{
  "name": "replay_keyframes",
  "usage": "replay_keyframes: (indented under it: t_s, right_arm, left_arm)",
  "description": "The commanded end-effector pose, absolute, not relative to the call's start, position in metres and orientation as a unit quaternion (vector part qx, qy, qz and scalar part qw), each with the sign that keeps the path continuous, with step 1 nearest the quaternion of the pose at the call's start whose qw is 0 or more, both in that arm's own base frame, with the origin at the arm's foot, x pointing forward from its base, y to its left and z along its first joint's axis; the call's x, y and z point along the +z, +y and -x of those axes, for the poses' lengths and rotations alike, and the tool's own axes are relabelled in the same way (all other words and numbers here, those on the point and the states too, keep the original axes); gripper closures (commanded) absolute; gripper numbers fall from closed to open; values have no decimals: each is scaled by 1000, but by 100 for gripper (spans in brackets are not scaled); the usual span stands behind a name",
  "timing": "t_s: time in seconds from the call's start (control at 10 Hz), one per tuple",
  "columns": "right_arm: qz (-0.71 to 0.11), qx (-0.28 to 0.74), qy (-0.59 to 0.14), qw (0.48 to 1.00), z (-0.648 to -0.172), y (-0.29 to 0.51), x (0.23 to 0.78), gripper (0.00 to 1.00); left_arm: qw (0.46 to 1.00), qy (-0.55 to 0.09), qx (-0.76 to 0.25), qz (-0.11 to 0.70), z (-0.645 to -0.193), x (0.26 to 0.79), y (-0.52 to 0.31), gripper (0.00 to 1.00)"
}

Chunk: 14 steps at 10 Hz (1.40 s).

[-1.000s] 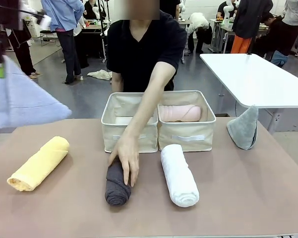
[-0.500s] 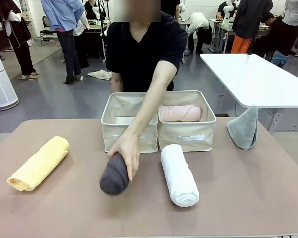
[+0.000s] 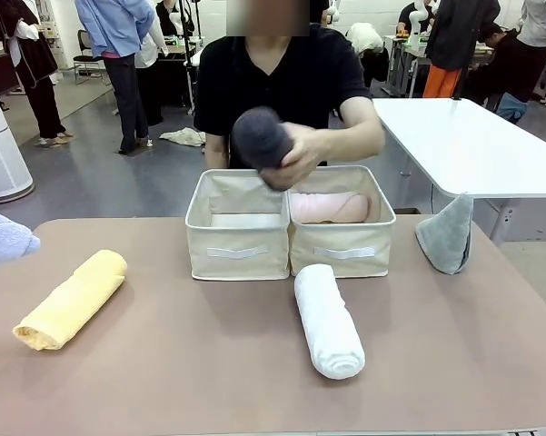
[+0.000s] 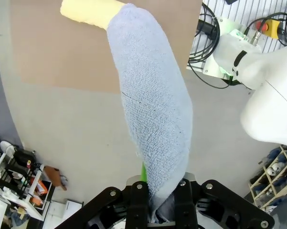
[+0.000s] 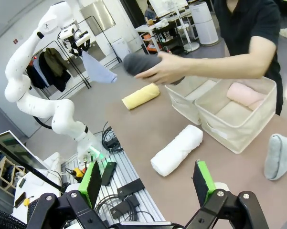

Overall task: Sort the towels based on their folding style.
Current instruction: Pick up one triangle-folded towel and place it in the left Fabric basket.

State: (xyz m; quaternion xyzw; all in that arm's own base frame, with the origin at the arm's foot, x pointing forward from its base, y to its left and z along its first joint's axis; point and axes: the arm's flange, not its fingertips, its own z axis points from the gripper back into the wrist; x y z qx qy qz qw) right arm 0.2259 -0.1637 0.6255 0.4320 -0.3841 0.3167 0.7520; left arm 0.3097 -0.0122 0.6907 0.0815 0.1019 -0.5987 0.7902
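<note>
Towels are found sorted only in part. In the front view the dark grey rolled towel [image 3: 257,136] is held up by the person's hand [image 3: 302,153] above the two cream bins, roughly where the left bin [image 3: 238,243] and the right bin [image 3: 343,247] meet. The pink rolled towel [image 3: 332,207] is seen lying in the right bin. On the table [image 3: 163,363] the white rolled towel [image 3: 327,320] is laid just in front of the right bin. The yellow rolled towel [image 3: 71,298] is placed near the left edge, and the grey-green folded towel [image 3: 447,234] is propped at the far right edge. A corner of the lavender-blue towel [image 3: 4,238] is caught at the picture's left border.

How that towel is held is supplied by the left wrist view. The left gripper [image 4: 157,210] is clenched on it, and the cloth is seen hanging from between the fingers over the floor beside the table. An end of the yellow towel is seen beyond it. In the right wrist view the left arm is shown raised high beyond the table's end, with the lavender-blue towel dangling beneath it. The right gripper [image 5: 147,183] is shown released, its green pads [image 5: 90,183] set wide apart with nothing between them. It is held near the table's edge, short of the white towel.
</note>
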Motion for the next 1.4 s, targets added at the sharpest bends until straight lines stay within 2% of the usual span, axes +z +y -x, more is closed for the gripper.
replay_keyframes:
  t_s: [0.0, 0.2, 0.5, 0.8, 1.1, 1.2, 1.3]
  right_arm:
    - [-437, 324, -386, 746, -227, -164, 627, 0]
    - [-437, 324, -386, 746, -227, -164, 627, 0]
    - [-437, 324, -386, 746, -227, -164, 627, 0]
    - [-437, 324, -386, 746, -227, -164, 627, 0]
    - [-437, 324, -386, 746, -227, -164, 627, 0]
    - [-437, 324, -386, 746, -227, -164, 627, 0]
    - [-437, 324, -386, 746, -227, -164, 627, 0]
  left_arm:
    - [799, 81, -591, -71, -310, 698, -15, 83]
    - [797, 74, -596, -73, -336, 706, -39, 83]
    - [812, 26, -567, -133, -425, 738, -103, 83]
    - [784, 25, -603, -146, -517, 739, -175, 83]
    - [786, 3, -609, -107, -557, 735, -195, 83]
    - [819, -2, -569, -75, -545, 734, -181, 83]
    - [782, 3, -612, -119, -546, 704, -200, 83]
